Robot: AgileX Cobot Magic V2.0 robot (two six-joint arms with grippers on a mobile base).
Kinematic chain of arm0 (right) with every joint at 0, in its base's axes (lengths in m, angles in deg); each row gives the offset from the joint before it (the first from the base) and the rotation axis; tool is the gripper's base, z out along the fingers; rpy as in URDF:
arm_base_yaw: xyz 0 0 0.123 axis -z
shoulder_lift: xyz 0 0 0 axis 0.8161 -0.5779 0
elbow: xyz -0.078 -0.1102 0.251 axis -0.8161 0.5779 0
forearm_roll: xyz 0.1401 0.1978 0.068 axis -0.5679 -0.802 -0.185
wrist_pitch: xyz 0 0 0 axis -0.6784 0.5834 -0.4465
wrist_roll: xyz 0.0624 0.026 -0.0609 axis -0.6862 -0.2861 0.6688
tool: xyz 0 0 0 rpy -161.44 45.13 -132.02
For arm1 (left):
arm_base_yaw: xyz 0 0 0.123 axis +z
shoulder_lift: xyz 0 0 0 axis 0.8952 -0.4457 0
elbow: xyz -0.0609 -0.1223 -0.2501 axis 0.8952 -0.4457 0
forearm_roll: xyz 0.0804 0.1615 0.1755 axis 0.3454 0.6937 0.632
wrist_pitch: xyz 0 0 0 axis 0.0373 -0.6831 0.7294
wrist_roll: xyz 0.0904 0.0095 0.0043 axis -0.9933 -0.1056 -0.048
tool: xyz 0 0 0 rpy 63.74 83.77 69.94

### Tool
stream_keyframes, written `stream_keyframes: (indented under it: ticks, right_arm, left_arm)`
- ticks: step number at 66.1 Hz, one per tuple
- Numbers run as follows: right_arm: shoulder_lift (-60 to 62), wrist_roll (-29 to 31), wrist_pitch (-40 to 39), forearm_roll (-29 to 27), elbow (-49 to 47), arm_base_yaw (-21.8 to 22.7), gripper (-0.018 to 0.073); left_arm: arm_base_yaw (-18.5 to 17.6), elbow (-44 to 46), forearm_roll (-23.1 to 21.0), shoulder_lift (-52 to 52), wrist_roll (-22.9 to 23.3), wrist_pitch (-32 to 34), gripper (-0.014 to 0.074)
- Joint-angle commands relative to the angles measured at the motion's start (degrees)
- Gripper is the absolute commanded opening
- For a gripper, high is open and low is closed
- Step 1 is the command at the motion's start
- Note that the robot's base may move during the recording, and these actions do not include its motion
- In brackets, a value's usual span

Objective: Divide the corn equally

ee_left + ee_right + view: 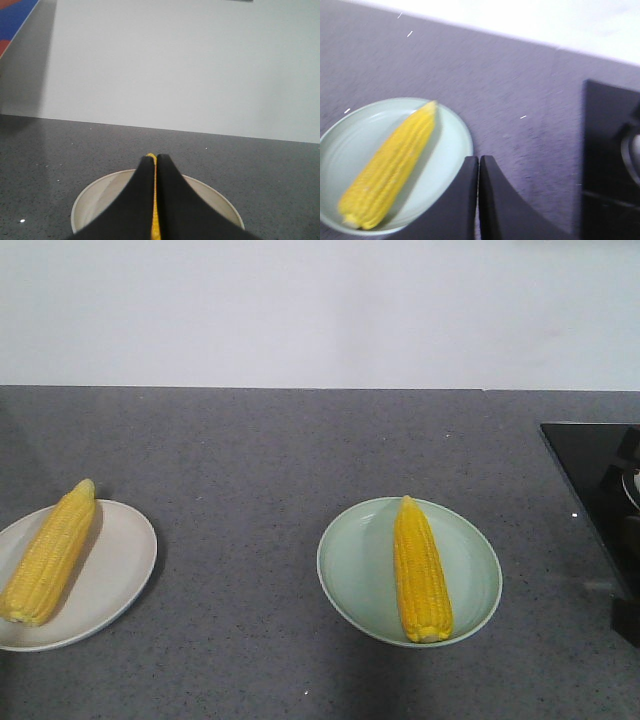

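Two cobs of corn show. One corn cob [48, 555] lies slanted on a beige plate [120, 570] at the left. The other corn cob [420, 570] lies lengthwise on a pale green plate [350, 570] right of centre. Only my right gripper appears in the front view, at the far right edge. My left gripper [155, 157] is shut in front of the beige plate [95, 197]; a thin yellow strip of corn [155, 227] shows through the slit between its fingers. My right gripper [478, 159] is shut and empty, well to the right of the green plate [350, 145] that holds the cob [395, 165].
Both plates rest on a dark grey speckled counter [250, 460], with a white wall behind it. A black glass cooktop [600, 490] takes up the right edge, and in the right wrist view the cooktop [610, 165] sits to the right of the gripper.
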Motion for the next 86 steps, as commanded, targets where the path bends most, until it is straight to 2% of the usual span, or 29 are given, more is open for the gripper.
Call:
stream_keyframes:
  ticks: [1, 17, 48, 58, 86]
  right_arm:
    - [5.3, 1.5, -7.6, -0.3, 2.8, 4.2, -0.0003]
    - [18.7, 1.4, -17.4, -0.4, 14.8, 9.4, -0.0003]
    - [35.6, 1.2, -26.4, -0.4, 30.9, 10.7, -0.0003]
    - [36.5, 0.7, -30.1, -0.4, 34.7, 10.7, -0.0003]
    - [36.4, 0.1, -28.1, -0.3, 34.6, 10.7, -0.0003]
  left_arm:
    - [0.2, 0.9, -0.5, 1.0, 0.3, 4.5, -0.0008]
    - [0.2, 0.9, -0.5, 1.0, 0.3, 4.5, -0.0008]
    - [0.2, 0.9, -0.5, 1.0, 0.3, 4.5, -0.0008]
    - [0.2, 0.9, -0.5, 1.0, 0.3, 4.4, -0.0008]
    - [0.2, 0.9, -0.5, 1.0, 0.3, 4.4, -0.0008]
